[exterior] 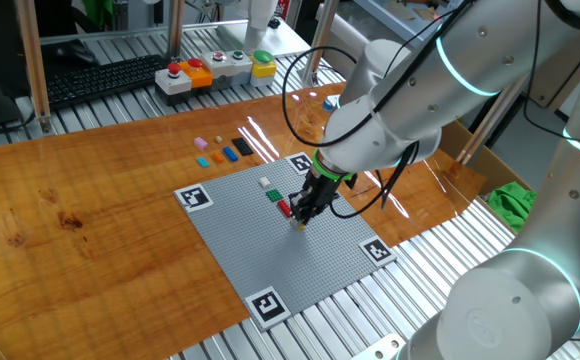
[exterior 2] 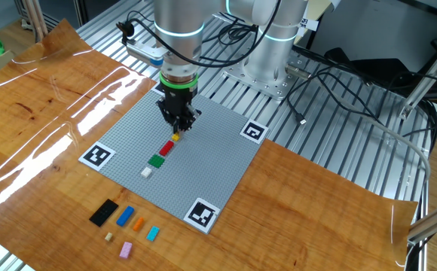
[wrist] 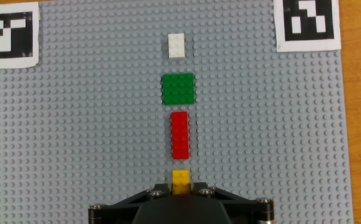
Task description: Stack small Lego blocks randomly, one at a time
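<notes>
While low over baseplate [wrist: 75, 124] | hand [wrist: 181, 186] seemingly pinches yellow block [wrist: 180, 180] | red block [wrist: 180, 135] just beyond

Bright, sharp pictures; overhead glare streaks the glossy wooden tabletop [exterior 2: 68, 98].

My own gripper [wrist: 180, 194] hides the yellow block's [wrist: 181, 180] near end, just below the red block [wrist: 180, 135]
</notes>
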Tool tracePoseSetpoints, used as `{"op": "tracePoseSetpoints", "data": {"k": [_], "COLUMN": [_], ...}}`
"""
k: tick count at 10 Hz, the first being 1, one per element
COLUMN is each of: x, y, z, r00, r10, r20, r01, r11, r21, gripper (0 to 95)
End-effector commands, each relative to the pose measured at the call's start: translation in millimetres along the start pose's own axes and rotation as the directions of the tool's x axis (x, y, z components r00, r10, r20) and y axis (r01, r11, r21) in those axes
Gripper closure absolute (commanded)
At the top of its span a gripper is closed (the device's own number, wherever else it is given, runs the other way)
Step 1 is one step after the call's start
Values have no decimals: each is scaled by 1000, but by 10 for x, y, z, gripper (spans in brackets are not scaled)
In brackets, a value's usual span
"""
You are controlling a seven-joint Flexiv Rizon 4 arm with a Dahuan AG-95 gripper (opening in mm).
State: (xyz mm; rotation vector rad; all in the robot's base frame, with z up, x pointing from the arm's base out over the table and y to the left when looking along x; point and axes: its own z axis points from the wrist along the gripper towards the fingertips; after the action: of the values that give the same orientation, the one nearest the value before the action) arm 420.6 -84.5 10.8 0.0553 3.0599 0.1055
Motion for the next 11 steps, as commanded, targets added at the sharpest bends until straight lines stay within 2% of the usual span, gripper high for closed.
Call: {"op": "tracePoseSetpoints", "data": {"k": [1,2,5,6,11], "x": [-7,-7,-6,-6,-1], "y": [-1,-1,0,5,37], "z": [4,4,4,3,-4], "r00": [1000,1000,1000,1000,1000], "r10": [5,6,8,9,19], "r20": [3,2,2,2,0], "r01": [-5,-6,-8,-9,-19], "r11": [1000,1000,1000,1000,1000], "r21": [1,1,-2,-2,-6], "gripper": [760,570,570,760,760]}}
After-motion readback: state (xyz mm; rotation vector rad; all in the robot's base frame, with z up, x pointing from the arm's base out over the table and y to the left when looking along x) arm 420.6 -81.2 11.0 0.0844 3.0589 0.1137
